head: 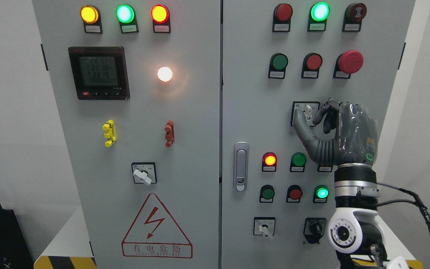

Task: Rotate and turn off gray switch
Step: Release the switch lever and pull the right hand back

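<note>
you are pinching the gray switch (307, 111) on the right door, above the red and green lights, with the right hand (343, 136), thumb and fingers curling narrowly around its handle. keep the grip snug while you are twisting, so the handle isn't slipping.

Your right hand (343, 130) sits on the right door (252, 112), at the switch (306, 111). The door handle (240, 166) lies lower left.

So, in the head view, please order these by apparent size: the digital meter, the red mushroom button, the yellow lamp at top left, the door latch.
Largest to smallest:
1. digital meter
2. door latch, tall but narrow
3. red mushroom button
4. yellow lamp

All sit on the same cabinet front, so nearness hardly distorts this. Latch and mushroom button are close in area.
</note>
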Action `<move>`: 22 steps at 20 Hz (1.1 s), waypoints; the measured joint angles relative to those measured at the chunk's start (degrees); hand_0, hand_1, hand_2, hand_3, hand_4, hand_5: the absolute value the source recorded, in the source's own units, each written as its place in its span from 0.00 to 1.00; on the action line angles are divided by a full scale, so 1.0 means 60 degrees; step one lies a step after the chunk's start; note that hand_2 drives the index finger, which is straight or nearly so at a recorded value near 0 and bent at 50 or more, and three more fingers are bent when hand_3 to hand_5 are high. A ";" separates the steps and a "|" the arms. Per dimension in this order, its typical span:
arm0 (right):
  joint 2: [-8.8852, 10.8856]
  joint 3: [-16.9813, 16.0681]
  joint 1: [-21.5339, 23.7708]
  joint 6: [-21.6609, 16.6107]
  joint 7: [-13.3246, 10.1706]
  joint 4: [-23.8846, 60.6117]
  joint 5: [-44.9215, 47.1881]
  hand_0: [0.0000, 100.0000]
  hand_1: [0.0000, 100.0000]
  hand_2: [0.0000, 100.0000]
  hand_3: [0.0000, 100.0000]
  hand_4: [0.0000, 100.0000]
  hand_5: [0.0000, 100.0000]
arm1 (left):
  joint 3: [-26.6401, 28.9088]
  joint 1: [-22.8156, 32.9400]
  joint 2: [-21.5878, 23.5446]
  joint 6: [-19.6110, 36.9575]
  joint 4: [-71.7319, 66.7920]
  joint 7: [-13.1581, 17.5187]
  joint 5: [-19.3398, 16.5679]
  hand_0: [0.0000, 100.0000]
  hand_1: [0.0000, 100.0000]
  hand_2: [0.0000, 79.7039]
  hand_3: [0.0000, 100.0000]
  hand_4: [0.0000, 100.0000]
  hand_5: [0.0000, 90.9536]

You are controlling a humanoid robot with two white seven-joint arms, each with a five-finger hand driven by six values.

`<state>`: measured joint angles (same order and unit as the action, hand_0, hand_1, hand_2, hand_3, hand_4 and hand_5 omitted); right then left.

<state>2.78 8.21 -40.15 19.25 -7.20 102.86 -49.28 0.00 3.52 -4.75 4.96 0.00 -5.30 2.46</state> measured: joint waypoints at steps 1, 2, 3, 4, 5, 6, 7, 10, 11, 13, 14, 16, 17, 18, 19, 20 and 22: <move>0.0015 -0.0003 0.0079 -0.0111 -0.0153 0.0047 0.0000 0.29 0.37 0.72 1.00 0.93 1.00 | 0.0000 0.0000 0.0000 0.0000 0.0000 0.0000 0.0000 0.12 0.39 0.00 0.00 0.00 0.00; 0.0034 -0.0015 0.0156 -0.0296 -0.0324 0.0090 -0.0001 0.29 0.37 0.72 1.00 0.93 1.00 | 0.0000 0.0000 0.0000 0.0000 0.0000 0.0000 0.0000 0.12 0.39 0.00 0.00 0.00 0.00; 0.0052 -0.0028 0.0226 -0.0573 -0.0520 0.0126 -0.0002 0.28 0.37 0.68 0.98 0.92 1.00 | 0.0000 0.0000 0.0000 0.0000 0.0000 0.0001 0.0000 0.12 0.39 0.00 0.00 0.00 0.00; 0.0073 -0.0053 0.0296 -0.0786 -0.0677 0.0174 -0.0002 0.28 0.36 0.67 0.98 0.91 1.00 | 0.0000 0.0000 0.0000 0.0000 0.0000 0.0000 0.0000 0.12 0.39 0.00 0.00 0.00 0.00; 0.0090 -0.0090 0.0363 -0.1121 -0.0851 0.0221 -0.0002 0.28 0.36 0.64 0.98 0.89 1.00 | 0.0000 0.0000 0.0000 0.0000 0.0000 0.0001 0.0000 0.12 0.39 0.00 0.00 0.00 0.00; 0.0106 -0.0127 0.0428 -0.1416 -0.0965 0.0261 0.0000 0.28 0.36 0.61 0.97 0.88 1.00 | 0.0000 0.0000 0.0000 0.0000 0.0000 0.0002 0.0000 0.12 0.39 0.00 0.00 0.00 0.00; 0.0124 -0.0171 0.0519 -0.1823 -0.1037 0.0321 0.0001 0.28 0.36 0.58 0.96 0.87 0.98 | 0.0000 0.0000 0.0000 0.0000 0.0000 0.0010 0.0000 0.12 0.39 0.00 0.00 0.00 0.00; 0.0171 -0.0303 0.0802 -0.2851 -0.1132 0.0507 0.0001 0.29 0.35 0.53 0.83 0.74 0.67 | 0.0000 0.0000 0.0000 0.0000 0.0000 0.0038 0.0000 0.12 0.39 0.00 0.00 0.00 0.00; 0.0197 -0.0341 0.0893 -0.3117 -0.1138 0.0565 0.0001 0.30 0.34 0.52 0.79 0.67 0.61 | 0.0000 0.0000 0.0000 0.0000 0.0000 0.0043 0.0000 0.12 0.39 0.00 0.00 0.00 0.00; 0.0265 -0.0403 0.1075 -0.3482 -0.1154 0.0670 0.0004 0.31 0.34 0.48 0.63 0.46 0.35 | 0.0000 0.0000 0.0000 0.0000 0.0000 0.0043 0.0000 0.12 0.39 0.00 0.00 0.00 0.00; 0.0315 -0.0429 0.1160 -0.3668 -0.1189 0.0715 0.0006 0.32 0.33 0.46 0.53 0.34 0.18 | 0.0000 0.0000 0.0000 0.0000 0.0000 0.0031 0.0000 0.12 0.39 0.00 0.00 0.00 0.00; 0.0437 -0.0485 0.1345 -0.3915 -0.1007 0.0804 0.0011 0.33 0.31 0.38 0.36 0.16 0.00 | 0.0000 0.0000 0.0000 0.0000 0.0000 0.0014 0.0000 0.12 0.39 0.00 0.00 0.00 0.00; 0.0518 -0.0523 0.1456 -0.4008 -0.0886 0.0850 0.0016 0.33 0.31 0.35 0.31 0.10 0.00 | 0.0000 0.0000 0.0000 0.0000 0.0000 0.0012 0.0000 0.12 0.39 0.00 0.00 0.00 0.00; 0.0598 -0.0588 0.1559 -0.4070 -0.0763 0.0895 0.0022 0.33 0.30 0.31 0.27 0.06 0.00 | 0.0000 0.0000 0.0000 0.0000 0.0000 0.0011 0.0000 0.12 0.39 0.00 0.00 0.00 0.00; 0.0670 -0.0651 0.1661 -0.4102 -0.0658 0.0935 0.0027 0.34 0.30 0.29 0.24 0.04 0.00 | 0.0000 0.0000 0.0000 0.0000 0.0000 0.0008 0.0000 0.12 0.39 0.00 0.00 0.00 0.00; 0.0753 -0.0716 0.1774 -0.4138 -0.0560 0.0979 0.0032 0.34 0.30 0.26 0.20 0.01 0.00 | 0.0000 0.0000 0.0000 0.0000 0.0000 0.0005 0.0000 0.12 0.39 0.00 0.00 0.00 0.00; 0.0923 -0.0822 0.1952 -0.4189 -0.0425 0.1071 0.0051 0.33 0.30 0.19 0.13 0.00 0.00 | 0.0000 0.0000 0.0000 0.0000 0.0000 -0.0004 0.0000 0.12 0.39 0.00 0.00 0.00 0.00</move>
<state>8.32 3.28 -28.43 -5.88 -9.76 109.29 -48.97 0.00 3.52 -4.75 4.96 0.00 -5.33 2.46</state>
